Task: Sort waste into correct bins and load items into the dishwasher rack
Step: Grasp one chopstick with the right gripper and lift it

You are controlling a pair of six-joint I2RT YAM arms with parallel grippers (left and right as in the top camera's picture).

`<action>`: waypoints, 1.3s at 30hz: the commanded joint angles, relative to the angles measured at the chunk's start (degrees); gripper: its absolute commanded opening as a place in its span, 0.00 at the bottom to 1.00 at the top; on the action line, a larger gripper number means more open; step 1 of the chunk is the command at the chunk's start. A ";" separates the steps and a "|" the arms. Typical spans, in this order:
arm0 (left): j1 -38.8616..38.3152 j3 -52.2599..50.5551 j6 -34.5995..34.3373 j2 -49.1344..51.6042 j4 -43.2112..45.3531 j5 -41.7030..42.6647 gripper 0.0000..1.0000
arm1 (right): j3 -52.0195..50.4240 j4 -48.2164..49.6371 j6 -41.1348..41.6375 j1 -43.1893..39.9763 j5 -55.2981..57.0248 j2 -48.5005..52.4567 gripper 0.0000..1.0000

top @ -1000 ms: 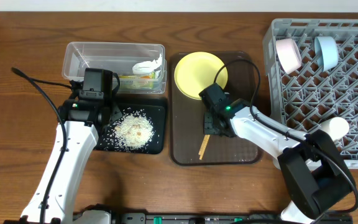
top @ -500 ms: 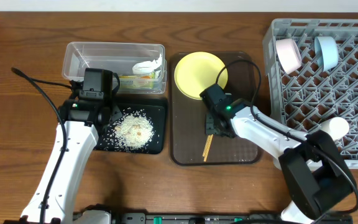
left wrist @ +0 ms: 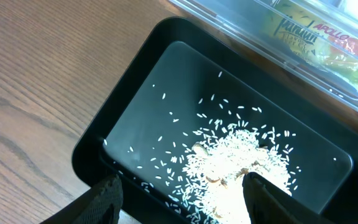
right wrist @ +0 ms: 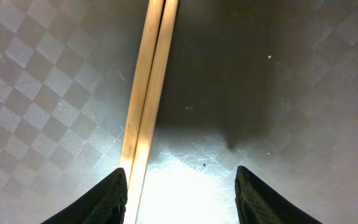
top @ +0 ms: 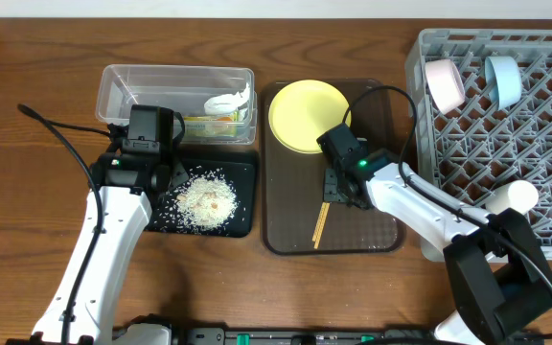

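The chopsticks (top: 320, 225) lie together on the brown serving tray (top: 381, 125). My right gripper (top: 338, 195) is open just above their upper end. In the right wrist view the chopsticks (right wrist: 148, 93) run beside the left finger, inside the open jaws (right wrist: 182, 196). The yellow plate (top: 307, 115) sits at the tray's far end. My left gripper (top: 147, 182) is open and empty (left wrist: 182, 199) over the black tray (top: 242, 206), which holds the rice (top: 206, 199). The clear tub (top: 123, 86) holds the snack wrapper (top: 214, 126) and the white scrap (top: 230, 100).
The grey rack (top: 544, 144) stands at the right, with the pink bowl (top: 445, 84) and the blue bowl (top: 503, 80) at its far side and the white cup (top: 512, 197) near its front. The right arm's cable loops over the plate.
My right gripper has shifted a little to the right over the brown tray. The chopsticks have swung slightly and now lie more upright in the view. The left arm has not moved.
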 commanded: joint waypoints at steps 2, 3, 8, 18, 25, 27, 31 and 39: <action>0.26 0.24 -0.92 0.39 -0.20 -0.31 0.65 | -0.66 0.00 0.00 0.63 0.81 0.44 0.54; 0.26 0.24 -0.92 0.39 -0.20 -0.33 0.65 | -0.68 0.02 0.00 0.63 0.81 0.46 0.54; 0.26 0.24 -0.92 0.39 -0.20 -0.31 0.65 | -0.87 0.04 0.00 0.87 0.79 0.57 0.54; 0.26 0.24 -0.92 0.39 -0.20 -0.31 0.65 | -0.94 0.09 0.17 1.25 0.79 2.58 0.54; 0.26 0.24 -0.92 0.39 -0.20 -0.33 0.65 | -0.94 -0.09 0.20 1.29 0.79 4.17 0.54; 0.26 0.24 -0.92 0.39 -0.20 -0.31 0.65 | -0.94 -0.09 0.20 1.29 0.81 4.17 0.55; 0.26 0.24 -0.92 0.39 -0.20 -0.31 0.65 | -0.94 -0.26 0.17 0.96 0.83 4.17 0.54; 0.26 0.24 -0.92 0.39 -0.39 -0.31 0.65 | -0.94 -2.27 0.20 0.04 0.76 4.15 0.15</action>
